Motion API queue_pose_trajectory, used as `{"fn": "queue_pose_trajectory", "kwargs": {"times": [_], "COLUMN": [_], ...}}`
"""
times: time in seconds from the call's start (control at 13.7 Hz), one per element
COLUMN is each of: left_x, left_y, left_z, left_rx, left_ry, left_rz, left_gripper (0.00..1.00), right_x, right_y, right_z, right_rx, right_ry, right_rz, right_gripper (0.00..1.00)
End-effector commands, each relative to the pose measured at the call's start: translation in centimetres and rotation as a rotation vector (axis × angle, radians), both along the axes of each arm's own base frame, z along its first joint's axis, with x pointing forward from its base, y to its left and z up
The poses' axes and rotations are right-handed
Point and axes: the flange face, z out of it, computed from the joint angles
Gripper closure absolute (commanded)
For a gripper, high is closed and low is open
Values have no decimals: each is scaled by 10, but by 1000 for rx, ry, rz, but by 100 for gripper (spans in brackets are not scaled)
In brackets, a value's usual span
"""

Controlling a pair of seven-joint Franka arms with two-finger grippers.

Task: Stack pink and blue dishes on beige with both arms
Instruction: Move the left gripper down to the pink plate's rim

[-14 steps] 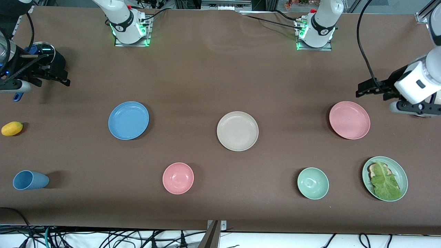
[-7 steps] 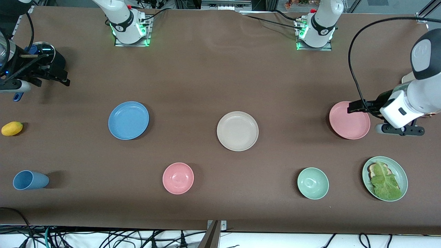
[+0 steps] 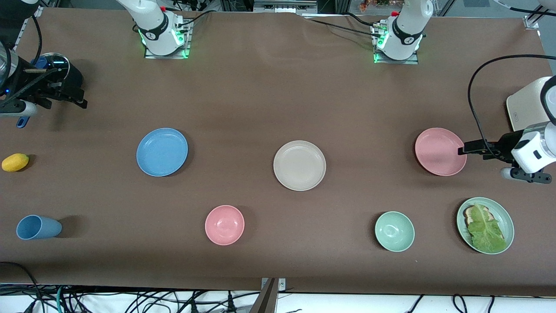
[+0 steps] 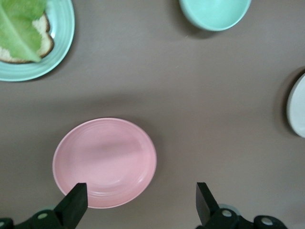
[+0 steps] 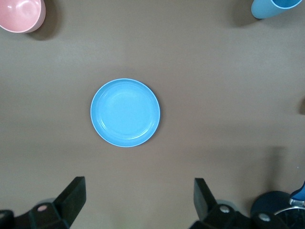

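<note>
Front view: left gripper released, over pink plate rim. Right gripper released, waiting well apart from blue plate; beige plate bare.

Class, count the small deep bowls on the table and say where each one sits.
2: pink bowl, nearer the camera than the blue plate and beige plate; green bowl, beside the lettuce plate.
</note>
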Motion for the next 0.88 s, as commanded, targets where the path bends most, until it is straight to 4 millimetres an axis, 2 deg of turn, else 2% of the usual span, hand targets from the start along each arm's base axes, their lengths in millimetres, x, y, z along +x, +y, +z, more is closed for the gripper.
{"fn": "queue_pose_trajectory", "kwargs": {"times": [0.0, 0.29, 0.44, 0.66, 0.8], "left_x": [-7, -10, -17, -26, -37], "left_y": [26, 62, 88, 109, 123], "left_z": [-16, -37, -58, -91, -103], "left_rx": [-42, -42, -45, -63, -74], "left_ry": [-42, -86, -69, -25, -1], "left_rz": [-57, -104, -66, -29, 3], "left_gripper": [0, 0, 0, 0, 1], "right_x": [-2, -2, -2, -2, -2], "right_y": [-1, -5, -5, -5, -6], "right_z": [8, 7, 8, 7, 7], "right_rx": [15, 16, 16, 16, 16], "right_ry": [1, 4, 3, 4, 4], "right_rz": [-12, -20, -22, -22, -23], "right_gripper": [0, 0, 0, 0, 0]}}
